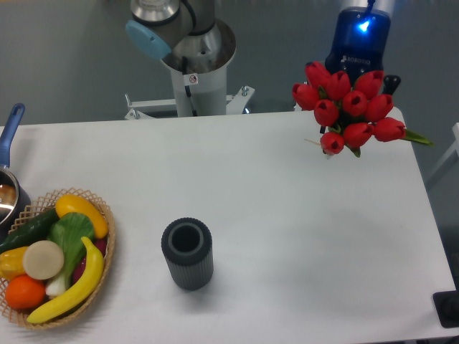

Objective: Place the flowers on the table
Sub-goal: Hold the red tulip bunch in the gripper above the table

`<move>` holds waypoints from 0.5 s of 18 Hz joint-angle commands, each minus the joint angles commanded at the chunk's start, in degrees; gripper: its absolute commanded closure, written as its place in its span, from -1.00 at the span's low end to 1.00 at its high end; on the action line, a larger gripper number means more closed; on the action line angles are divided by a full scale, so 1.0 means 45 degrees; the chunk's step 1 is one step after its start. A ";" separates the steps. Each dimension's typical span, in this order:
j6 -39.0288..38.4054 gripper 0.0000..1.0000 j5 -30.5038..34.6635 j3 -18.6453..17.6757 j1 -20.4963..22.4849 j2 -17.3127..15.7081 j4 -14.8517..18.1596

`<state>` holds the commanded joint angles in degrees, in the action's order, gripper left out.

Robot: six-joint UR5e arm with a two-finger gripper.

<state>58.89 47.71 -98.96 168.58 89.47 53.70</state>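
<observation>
White table point(287, 215) fills the view; the flowers point(350, 107) hang above its far right corner under the gripper point(356, 61), which apparently clasps hidden stems. Light, floppy, bruisable: best held by the tied stems.

- A robotics lab set up as a mock home scene.
- Upper middle of the frame: the robot arm's base point(192, 64) stands bolted behind a white tabletop point(287, 236), against a plain grey wall.
- Lower left: a wicker basket point(107, 236) of toy-like fruit and vegetables.
</observation>
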 joint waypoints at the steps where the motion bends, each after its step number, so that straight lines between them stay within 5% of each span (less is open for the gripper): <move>1: 0.0000 0.00 0.0274 0.0000 -0.0020 -0.0097 0.0019; 9: -0.0020 0.00 0.2540 -0.0449 -0.0175 -0.0840 0.0254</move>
<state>58.80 59.14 -100.98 167.79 85.70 54.84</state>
